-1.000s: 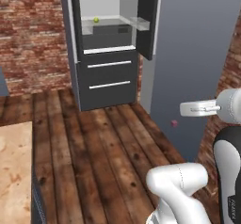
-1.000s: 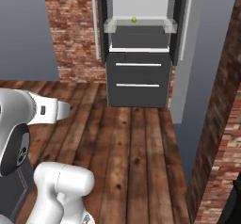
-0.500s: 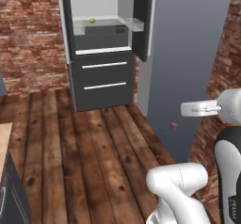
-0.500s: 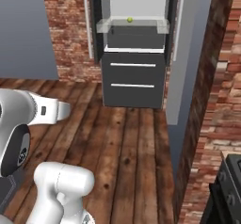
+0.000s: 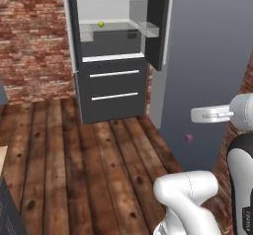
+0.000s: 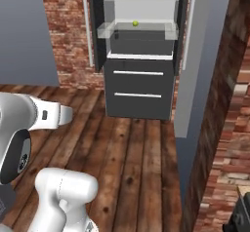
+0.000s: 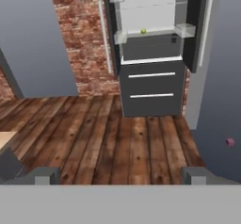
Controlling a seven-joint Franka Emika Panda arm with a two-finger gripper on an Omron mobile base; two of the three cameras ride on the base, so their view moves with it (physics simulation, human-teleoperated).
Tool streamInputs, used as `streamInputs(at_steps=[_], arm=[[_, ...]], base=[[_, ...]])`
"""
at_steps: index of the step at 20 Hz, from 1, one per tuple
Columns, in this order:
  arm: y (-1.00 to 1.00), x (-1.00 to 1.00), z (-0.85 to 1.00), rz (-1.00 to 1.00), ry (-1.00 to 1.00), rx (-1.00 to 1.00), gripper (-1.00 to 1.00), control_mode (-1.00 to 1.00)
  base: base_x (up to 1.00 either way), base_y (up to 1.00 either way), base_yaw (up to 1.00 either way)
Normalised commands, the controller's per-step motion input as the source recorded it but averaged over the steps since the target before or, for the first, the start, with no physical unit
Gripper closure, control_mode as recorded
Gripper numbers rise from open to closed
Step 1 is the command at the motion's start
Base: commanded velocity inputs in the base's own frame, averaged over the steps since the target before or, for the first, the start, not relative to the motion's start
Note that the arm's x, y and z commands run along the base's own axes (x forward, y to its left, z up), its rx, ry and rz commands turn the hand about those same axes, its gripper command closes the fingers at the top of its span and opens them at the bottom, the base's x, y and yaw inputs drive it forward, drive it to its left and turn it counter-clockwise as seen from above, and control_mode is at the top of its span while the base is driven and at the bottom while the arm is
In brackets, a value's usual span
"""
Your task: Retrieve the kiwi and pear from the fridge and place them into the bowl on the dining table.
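The fridge (image 5: 113, 91) (image 6: 139, 87) (image 7: 150, 86) stands ahead against the brick wall, its upper doors swung open and its two lower drawers closed. The pear (image 5: 101, 24) (image 6: 135, 24) (image 7: 143, 31), small and yellow-green, rests on a glass shelf inside. My gripper (image 7: 120, 177) is open, well back from the fridge and over the wooden floor, with nothing between its fingertips. A pale corner of the dining table (image 7: 5, 138) (image 5: 2, 157) shows at the left edge. The kiwi and the bowl are out of view.
A grey wall panel (image 5: 207, 56) (image 6: 193, 80) stands right of the fridge, with a small pink object (image 5: 188, 138) (image 7: 229, 142) low beside it. Brick wall (image 6: 229, 128) closes in on the far right. Wooden floor (image 7: 117, 133) stretches between me and the fridge.
The whole picture has shifted with the base: the fridge now looks nearer and more central, and the dining table has slid almost out at the left. The gripper stays open.
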Motion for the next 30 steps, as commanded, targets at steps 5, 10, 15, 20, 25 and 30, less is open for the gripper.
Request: streamInputs(at_steps=[5, 10, 15, 20, 25, 30], arm=[[0.00, 0.00, 0.00, 0.00, 0.00, 0.00, -1.00, 1.00], [0.00, 0.00, 0.00, 0.00, 0.00, 0.00, -1.00, 1.00], [0.00, 0.00, 0.00, 0.00, 0.00, 0.00, -1.00, 1.00], [0.00, 0.00, 0.00, 0.00, 0.00, 0.00, -1.00, 1.00], [0.00, 0.00, 0.00, 0.00, 0.00, 0.00, -1.00, 1.00], [0.00, 0.00, 0.00, 0.00, 0.00, 0.00, -1.00, 1.00]], base=[[0.85, -0.05, 0.01], [0.63, -0.21, 0.00], [0.64, -0.08, 0.00], [0.73, -0.08, 0.00], [0.67, -0.19, 0.00], [0.61, -0.22, 0.00]])
